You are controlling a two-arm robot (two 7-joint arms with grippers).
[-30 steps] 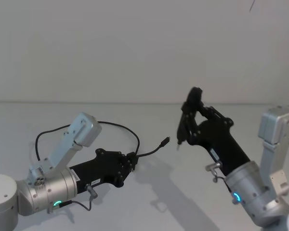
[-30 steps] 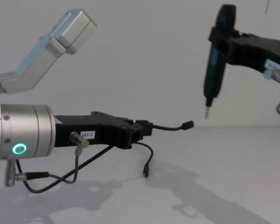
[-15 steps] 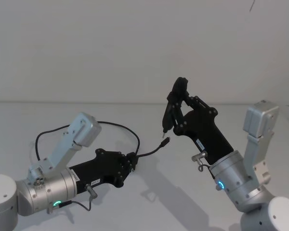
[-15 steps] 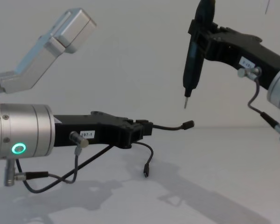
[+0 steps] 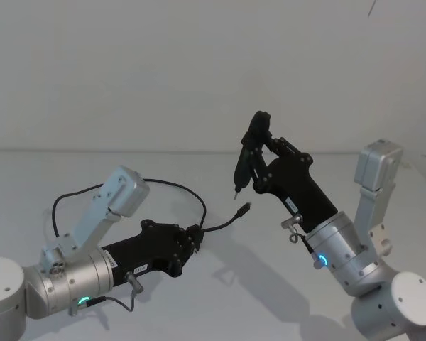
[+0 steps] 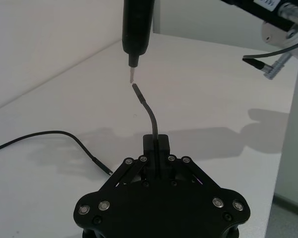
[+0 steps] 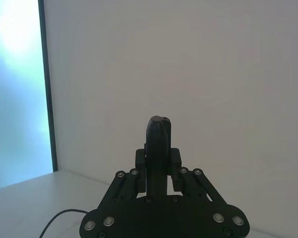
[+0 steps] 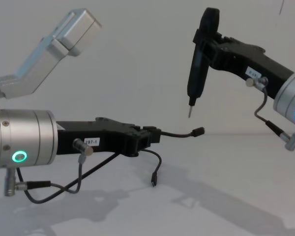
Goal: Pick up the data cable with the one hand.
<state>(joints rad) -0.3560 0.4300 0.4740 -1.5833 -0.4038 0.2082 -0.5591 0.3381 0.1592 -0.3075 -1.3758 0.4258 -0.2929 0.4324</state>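
The left black two-finger gripper has its fingers pinching the thin black data cable above the white tabletop, one plug end sticking out forward (the other dangles below). The right black gripper, raised nearby, has its fingers pressed on a pen-shaped black tool, tip just above that plug.
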